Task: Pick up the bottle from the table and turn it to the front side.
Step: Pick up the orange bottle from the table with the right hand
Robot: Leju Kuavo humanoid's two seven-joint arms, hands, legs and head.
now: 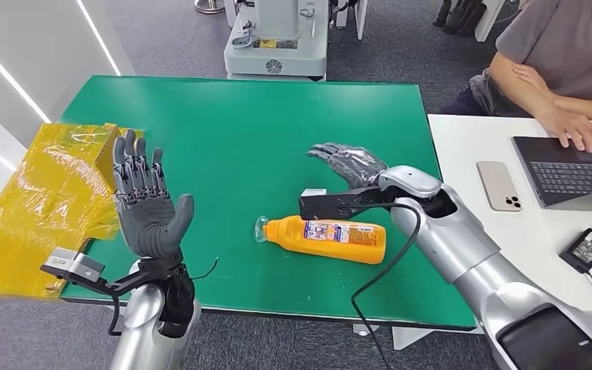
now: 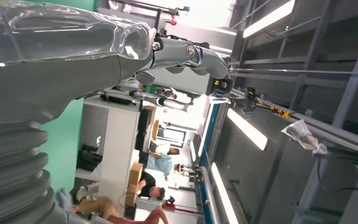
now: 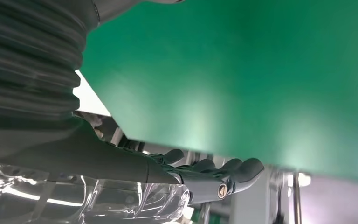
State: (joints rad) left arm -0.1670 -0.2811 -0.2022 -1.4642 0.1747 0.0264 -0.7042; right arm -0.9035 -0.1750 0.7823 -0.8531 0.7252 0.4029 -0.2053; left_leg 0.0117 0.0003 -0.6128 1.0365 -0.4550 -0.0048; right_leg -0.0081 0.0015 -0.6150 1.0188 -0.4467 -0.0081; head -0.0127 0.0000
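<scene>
Orange plastic bottle (image 1: 327,238) is lying on its side on the green table (image 1: 239,123), untouched. My right hand (image 1: 348,163) and left hand (image 1: 145,206) are hovering released, fingers spread. I am judging it light, smooth, possibly slippery; mid-body looks the best hold.

L hand (image 2: 121,51) open, fingers (image 2: 200,56) extended, nothing held.

Floor: grey carpet (image 1: 169,35)
Tables: green-topped rectangular table (image 1: 262,123); white desk (image 1: 470,223) beside it
Light: long ceiling strip lights (image 2: 247,128)
</scene>
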